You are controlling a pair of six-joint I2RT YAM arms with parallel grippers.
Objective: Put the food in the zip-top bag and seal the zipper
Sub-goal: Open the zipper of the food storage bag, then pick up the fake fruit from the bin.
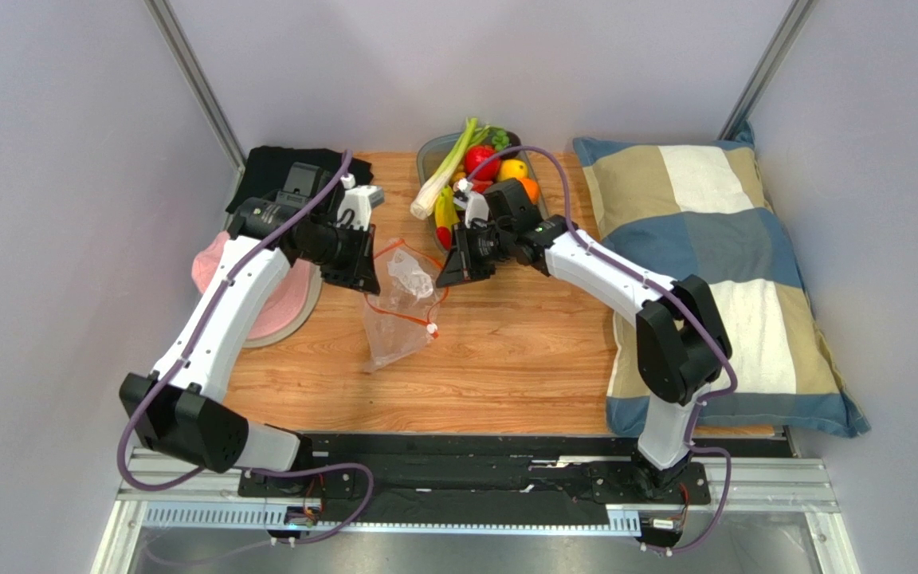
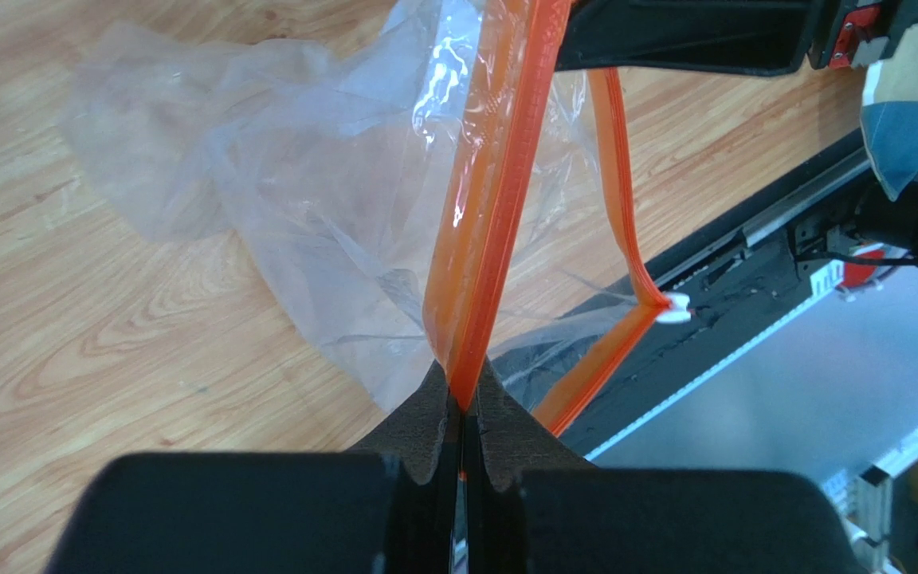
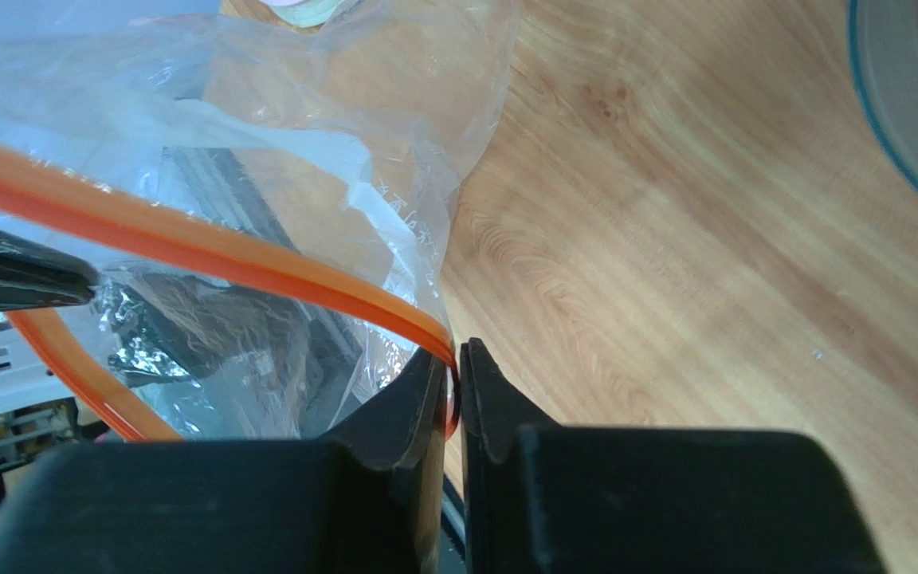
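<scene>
The bag (image 1: 402, 313) is being held just in front of the tray (image 1: 428, 150), its body trailing on the table (image 1: 524, 359). The zipper (image 2: 494, 215) is being pinched on one strip by the left gripper (image 2: 461, 413) and on the other by the right gripper (image 3: 454, 389), each with fingers pressed together on the strip. The zipper's two strips are being kept parted, meeting at the slider (image 2: 672, 311). The food is being contained in the tray, banana (image 1: 446, 209) and orange (image 1: 512, 169) among it.
</scene>
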